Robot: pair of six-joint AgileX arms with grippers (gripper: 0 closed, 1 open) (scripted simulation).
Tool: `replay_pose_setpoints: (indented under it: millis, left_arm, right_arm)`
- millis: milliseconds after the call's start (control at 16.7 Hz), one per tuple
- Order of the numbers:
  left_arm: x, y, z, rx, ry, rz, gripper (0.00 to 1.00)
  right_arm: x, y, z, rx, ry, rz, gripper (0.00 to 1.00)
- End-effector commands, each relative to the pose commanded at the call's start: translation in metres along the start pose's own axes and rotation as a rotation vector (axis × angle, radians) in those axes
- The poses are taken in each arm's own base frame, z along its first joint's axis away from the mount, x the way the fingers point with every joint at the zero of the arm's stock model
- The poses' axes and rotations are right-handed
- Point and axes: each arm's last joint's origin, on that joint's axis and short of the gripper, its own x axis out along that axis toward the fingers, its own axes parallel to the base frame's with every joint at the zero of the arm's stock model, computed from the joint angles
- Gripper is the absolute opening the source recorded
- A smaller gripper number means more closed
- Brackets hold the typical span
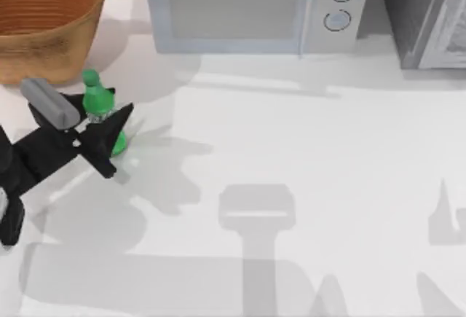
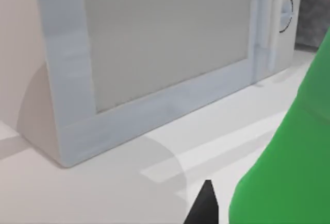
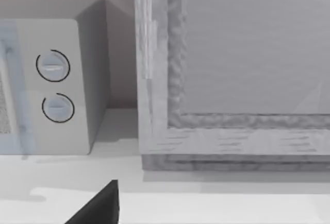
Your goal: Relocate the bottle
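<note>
Bottle (image 1: 100, 106), label unreadable, stands at the frame's left, left end effector (image 1: 115, 136) clamped on it, beside the basket (image 1: 45, 20), bare tabletop (image 1: 306, 157) rightward.

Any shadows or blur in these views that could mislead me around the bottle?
Top view: soft grey arm shadows spread across the table, one beside the bottle held at the left gripper; no glare. Left wrist view: the bottle looms close and soft-edged, the microwave casting a faint shadow. Right wrist view: even light, a dark fingertip at the edge.
</note>
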Motion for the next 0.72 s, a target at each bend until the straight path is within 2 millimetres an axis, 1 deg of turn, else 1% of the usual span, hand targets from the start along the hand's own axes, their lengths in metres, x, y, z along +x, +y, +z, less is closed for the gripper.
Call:
replay_pose_setpoints:
  millis: [360,420,720]
  left_arm:
    - [0.0000,0.0000,0.0000,0.000,0.000,0.000,0.98]
    - [0.0000,0.0000,0.0000,0.000,0.000,0.000,1.00]
    - [0.0000,0.0000,0.0000,0.000,0.000,0.000,1.00]
  right_arm:
    - [0.0000,0.0000,0.0000,0.000,0.000,0.000,1.00]
    - [0.0000,0.0000,0.0000,0.000,0.000,0.000,1.00]
    - [0.0000,0.0000,0.0000,0.000,0.000,0.000,1.00]
